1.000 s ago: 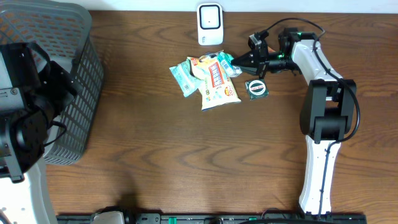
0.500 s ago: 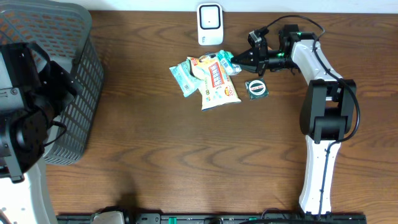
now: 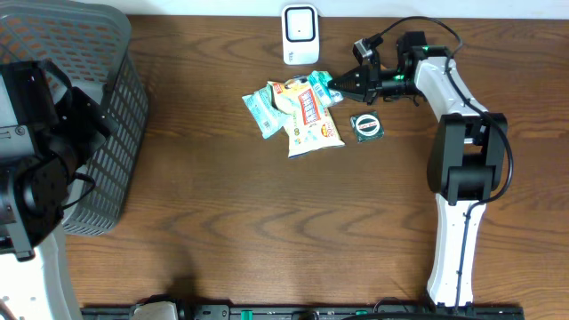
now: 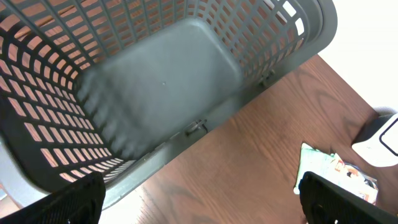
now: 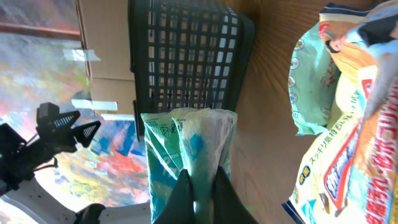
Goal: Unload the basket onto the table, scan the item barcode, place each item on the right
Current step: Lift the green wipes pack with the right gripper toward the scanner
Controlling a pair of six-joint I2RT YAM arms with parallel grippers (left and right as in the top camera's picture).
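My right gripper (image 3: pixel 335 83) is shut on a teal and white packet (image 3: pixel 323 82), pinching its lower edge. In the right wrist view the packet (image 5: pixel 189 140) stands upright between the dark fingers (image 5: pixel 182 194), lifted off the wood beside the pile of snack packets (image 3: pixel 305 114). The white barcode scanner (image 3: pixel 300 34) stands at the table's far edge, just up and left of the held packet. My left gripper (image 4: pixel 199 208) is open, with nothing between its fingers, over the grey basket (image 4: pixel 161 81).
The grey mesh basket (image 3: pixel 84 98) fills the table's left end. A small square dark green item with a round white label (image 3: pixel 365 126) lies right of the pile. The left wrist view catches the scanner (image 4: pixel 380 134) and a pale green packet (image 4: pixel 320 168) at its right edge.
The right gripper has shifted slightly left and toward the far edge with the teal packet. The left arm has not moved.
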